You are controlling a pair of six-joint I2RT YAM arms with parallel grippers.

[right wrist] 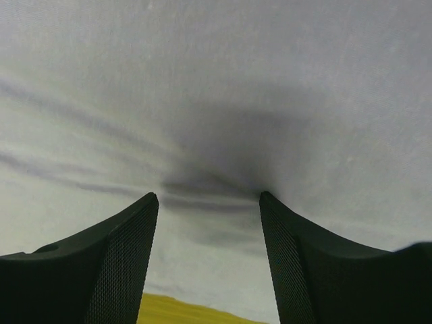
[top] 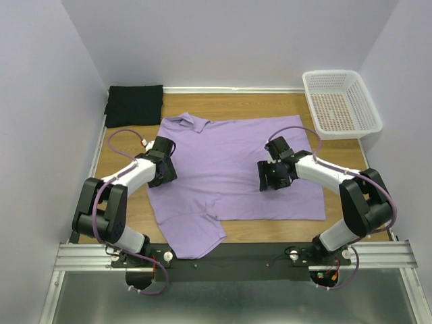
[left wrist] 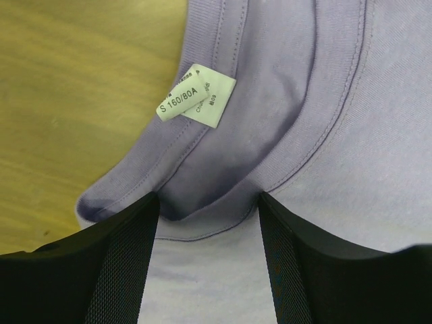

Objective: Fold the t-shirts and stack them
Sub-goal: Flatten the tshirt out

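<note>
L gripper [left wrist: 208,200], R gripper [right wrist: 208,197]; 1 lavender tee [top: 236,162]; 1 black tee [top: 133,104]

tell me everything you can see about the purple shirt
The lavender t-shirt is soft, plain, cotton-looking cloth spread mostly flat on the wooden table, one sleeve-like flap jutting toward the near edge. Its ribbed collar, far left, carries a white size tag. The left gripper has open jaws over the collar, the right gripper over the wrinkled body.
</note>
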